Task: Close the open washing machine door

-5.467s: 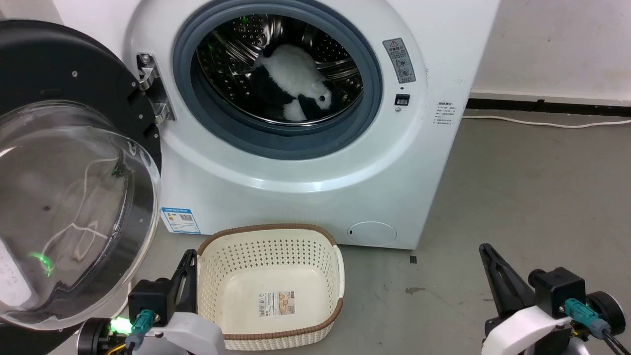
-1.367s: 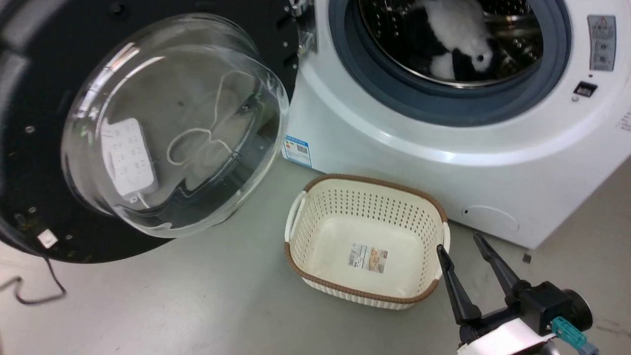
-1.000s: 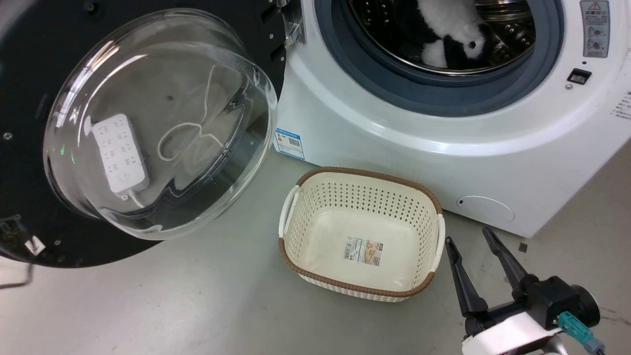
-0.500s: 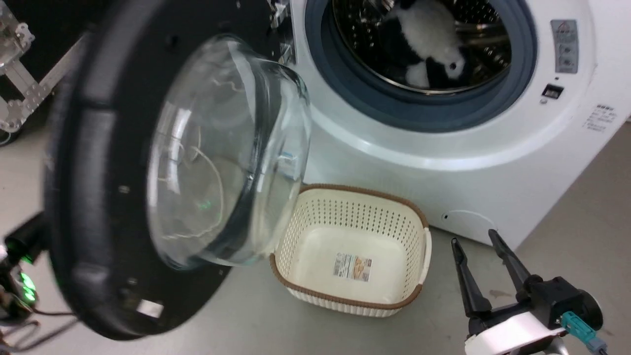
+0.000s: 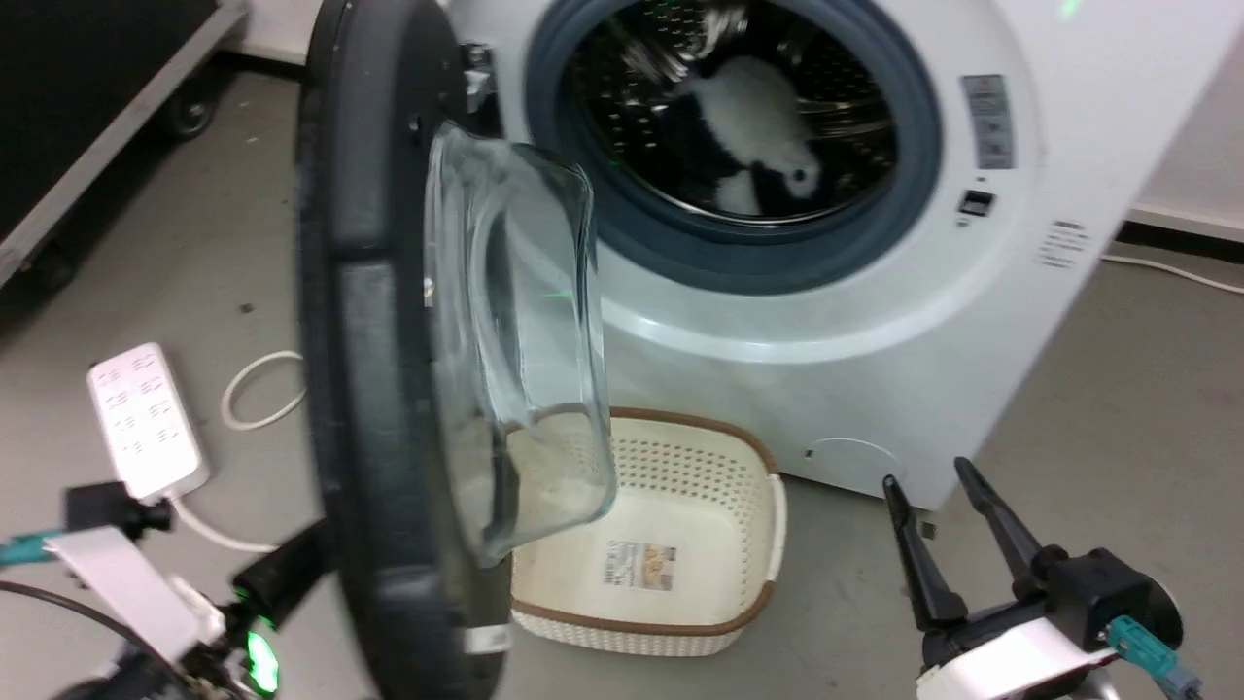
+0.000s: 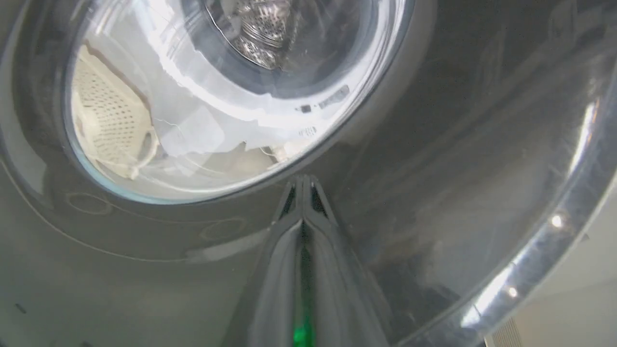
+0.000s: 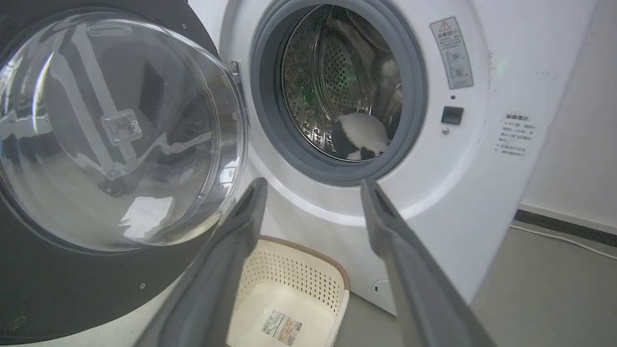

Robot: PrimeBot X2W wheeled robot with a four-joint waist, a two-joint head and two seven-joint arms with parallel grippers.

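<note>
The washing machine door (image 5: 379, 389) is standing about halfway shut, side-on in the head view. Its glass bowl is hanging over the left side of the basket (image 5: 775, 530). The left gripper (image 6: 302, 183) is behind the door with its two fingers pressed together. The tips are pointing at the shiny black outside, just beside the window, though I am not sure they are really touching. The right gripper (image 5: 925, 472) is waiting low by the washing machine (image 5: 972, 321), fingers spread apart, holding nothing. The black face is looking slippery, so the tips could be sliding off in a push. A weak push may be leaving the door unlatched, and a hard one may be bouncing it back.
</note>
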